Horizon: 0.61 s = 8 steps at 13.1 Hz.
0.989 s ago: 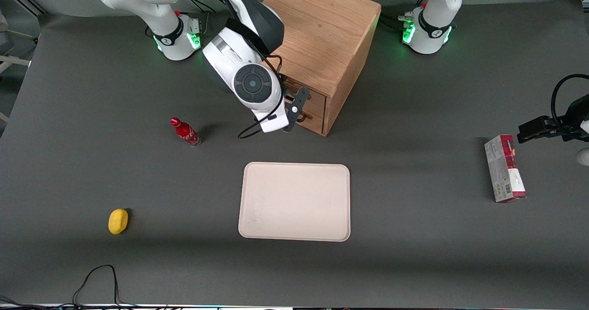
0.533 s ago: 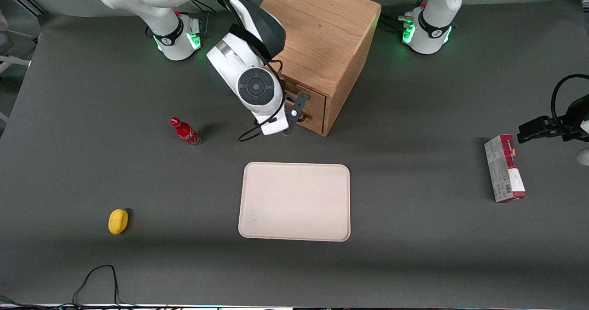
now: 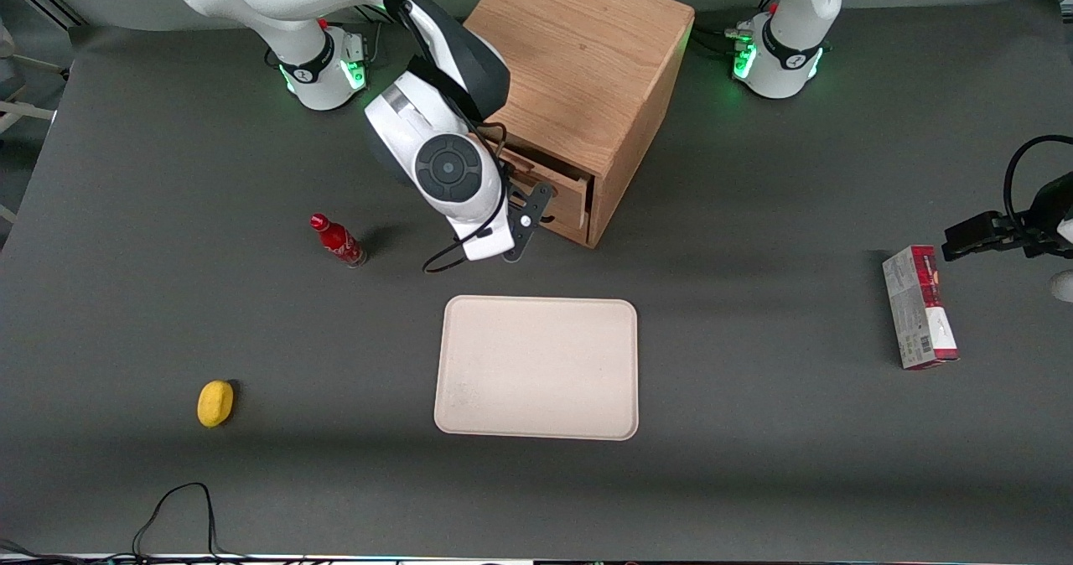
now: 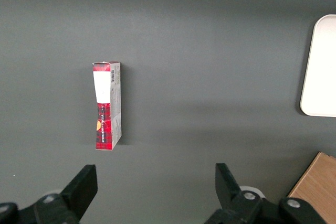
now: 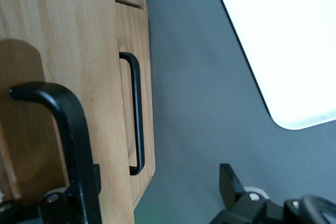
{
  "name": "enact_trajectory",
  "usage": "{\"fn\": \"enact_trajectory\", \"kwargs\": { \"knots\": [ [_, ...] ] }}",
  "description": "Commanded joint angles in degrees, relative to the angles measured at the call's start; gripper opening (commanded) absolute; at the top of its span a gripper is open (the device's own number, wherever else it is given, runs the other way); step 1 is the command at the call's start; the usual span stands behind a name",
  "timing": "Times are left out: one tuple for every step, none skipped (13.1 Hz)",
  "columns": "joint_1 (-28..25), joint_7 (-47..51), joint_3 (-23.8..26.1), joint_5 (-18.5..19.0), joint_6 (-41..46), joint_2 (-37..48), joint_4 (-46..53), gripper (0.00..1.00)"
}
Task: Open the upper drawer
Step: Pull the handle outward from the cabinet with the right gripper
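From the front, the upper drawer (image 3: 549, 181) stood pulled partly out of the cabinet (image 3: 587, 70), above the shut lower drawer (image 3: 562, 221). The tool (image 3: 526, 220) sat at the drawer's front, its grip not discernible. In the right wrist view, one finger (image 5: 63, 124) hooked over the upper drawer (image 5: 63, 51); the lower handle (image 5: 135, 114) showed beside it.

Matt oak-grained upper drawer (image 3: 549, 181)
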<state>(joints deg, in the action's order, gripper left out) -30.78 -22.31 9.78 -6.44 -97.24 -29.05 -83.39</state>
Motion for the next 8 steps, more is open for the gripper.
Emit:
{"fn": "enact_trajectory", "kwargs": {
  "knots": [
    [0.8,-2.6,0.1,0.8,-1.3,-0.7,0.6,1.00],
    [1.0,-2.9,0.1,0.8,-1.3,-0.9,1.0,1.00],
    [1.3,-3.6,0.0,0.8,-1.3,-1.2,1.1,1.00],
    [1.9,-4.1,-0.2,0.8,-1.4,-1.4,1.0,1.00],
    [2.0,-4.2,-0.2,0.8,-1.4,-1.8,1.2,1.00],
    [2.3,-4.8,-0.3,0.8,-1.4,-1.9,1.8,1.00],
    [2.8,-5.5,-0.3,0.7,-1.4,-2.1,2.8,1.00],
    [3.1,-5.6,-0.3,0.7,-1.4,-2.7,3.3,1.00]
  ]
}}
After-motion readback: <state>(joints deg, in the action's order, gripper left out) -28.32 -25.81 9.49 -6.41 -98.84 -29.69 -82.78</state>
